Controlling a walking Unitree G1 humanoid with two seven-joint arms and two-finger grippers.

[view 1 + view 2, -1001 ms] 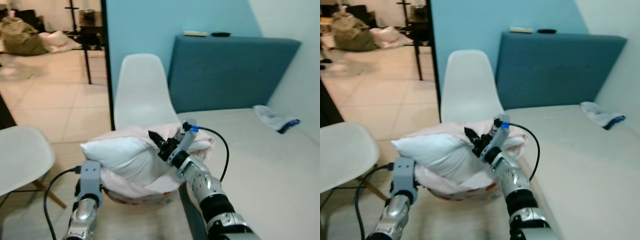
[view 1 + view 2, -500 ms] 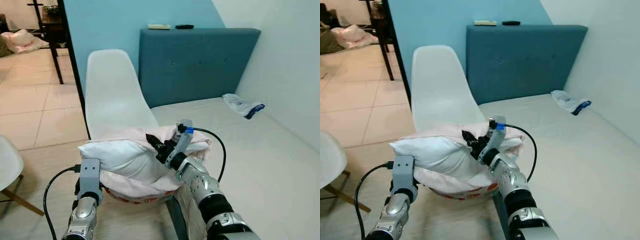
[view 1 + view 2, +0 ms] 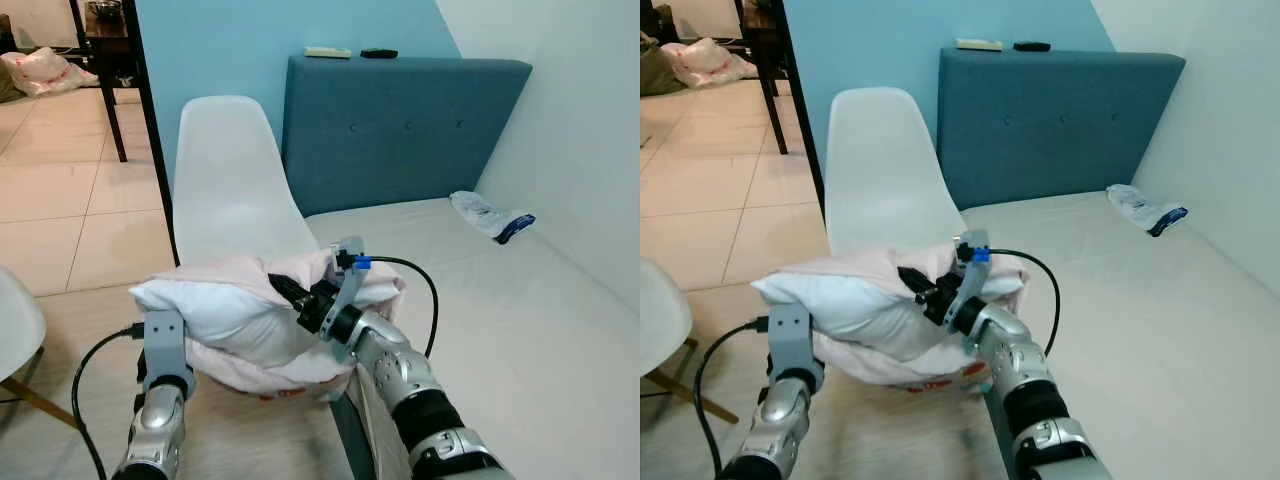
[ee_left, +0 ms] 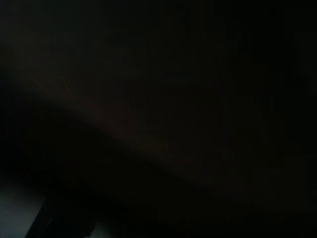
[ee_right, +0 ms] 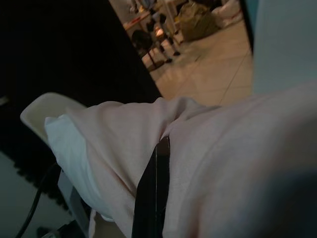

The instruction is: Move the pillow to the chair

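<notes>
At the far left edge of the left eye view, the curved seat of a second white chair (image 3: 15,320) shows above a wooden leg, standing on beige floor tiles (image 3: 60,200). In the upper left corner a dark table leg (image 3: 108,100) and a pale bundle (image 3: 40,72) lie in the next room.

Lower left: the left arm rises from the bottom edge, its grey wrist block pushed against the underside of the pillow (image 3: 235,320). The left gripper (image 3: 165,345) is buried beneath the fabric; I cannot tell whether its fingers are spread or closed. The left wrist view is almost wholly dark.

Centre: the pillow, white with a pale pink cover, is held up between the two arms, in front of the seat of the white chair (image 3: 230,190), whose tall back stands behind it. Whether the pillow touches the seat cannot be determined.

Right of centre: the right gripper (image 3: 290,295) presses into the pillow's top fold, black fingers pinching the pink cloth; the right wrist view shows one finger (image 5: 153,193) sunk in a crease.

Right half: a beige mattress (image 3: 520,330) extends to the blue headboard (image 3: 400,130) at upper centre. Two small flat objects (image 3: 350,52) rest on the headboard top. A crumpled plastic bag (image 3: 490,215) lies on the mattress near the white wall (image 3: 570,150).
</notes>
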